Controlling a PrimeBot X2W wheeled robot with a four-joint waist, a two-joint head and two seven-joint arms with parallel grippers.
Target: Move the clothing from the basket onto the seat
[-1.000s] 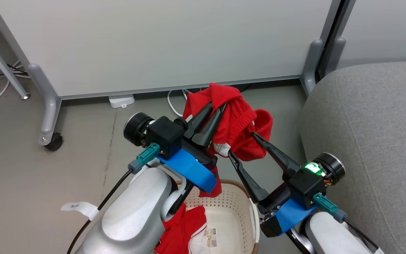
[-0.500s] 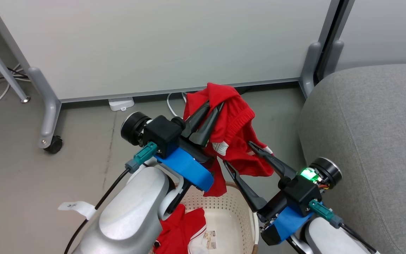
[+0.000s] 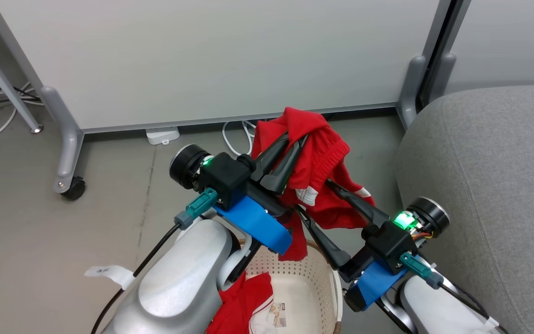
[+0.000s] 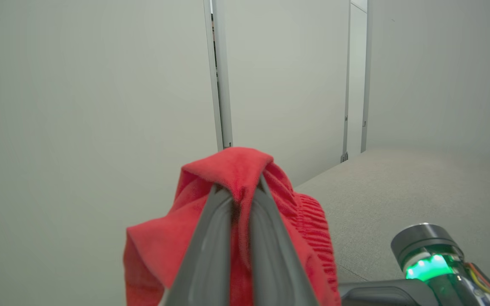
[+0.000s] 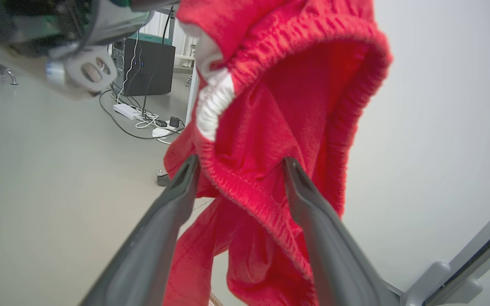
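Progress: the first transfer looks under way, and nothing is delivered yet.

- Left hand (image 3: 295, 137): narrow, pinching one red garment (image 3: 315, 157) at frame centre, above the basket (image 3: 315, 273).
- Right hand (image 3: 312, 195): wide, fingers either side of the hanging fabric. Whether cloth rests on them is hard to tell.
- Second garment (image 3: 244, 301): in the basket, bottom centre.
- Seat (image 3: 489, 185): right of frame, no clothing on its visible part.

Remaining: both placements.

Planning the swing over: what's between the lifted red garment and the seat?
Bare floor, in the head view; lower down, the open right gripper straddles the garment's hanging fold. The left gripper pinches it, clear of the seat.
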